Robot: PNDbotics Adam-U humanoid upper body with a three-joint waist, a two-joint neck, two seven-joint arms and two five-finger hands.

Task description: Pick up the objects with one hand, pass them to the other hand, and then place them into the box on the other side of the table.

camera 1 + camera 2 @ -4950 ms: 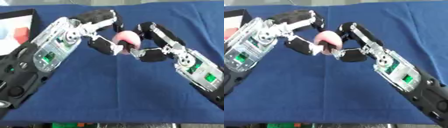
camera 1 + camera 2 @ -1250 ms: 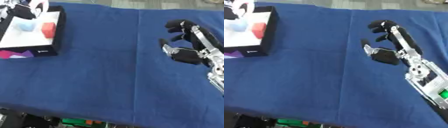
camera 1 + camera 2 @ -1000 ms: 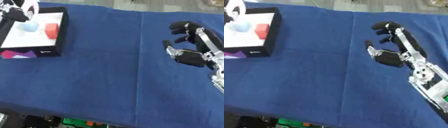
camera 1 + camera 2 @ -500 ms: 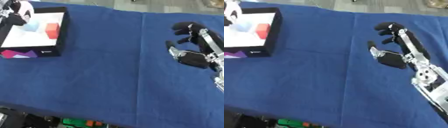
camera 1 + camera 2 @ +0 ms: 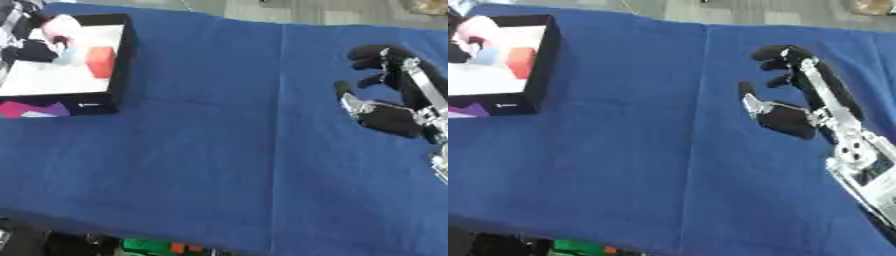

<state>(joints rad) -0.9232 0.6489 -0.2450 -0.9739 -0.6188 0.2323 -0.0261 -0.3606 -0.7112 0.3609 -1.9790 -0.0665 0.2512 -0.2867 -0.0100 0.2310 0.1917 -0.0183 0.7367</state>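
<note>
Your box (image 5: 121, 60) is a shallow black tray with a white floor, sitting at the far left of the table (image 5: 219, 150), with a pink and purple patch on its near wall. Inside it you have a red block (image 5: 101, 61) standing near the right wall and a pale blue piece (image 5: 65, 56) just left of it. A pink rounded object (image 5: 61, 25) sits at the box's far side, touching your left robot hand (image 5: 33, 50).

Right hand (image 5: 789, 120) black palm and fingertips, silver finger links, grey forearm with green patch, left hand (image 5: 31, 49) black
</note>
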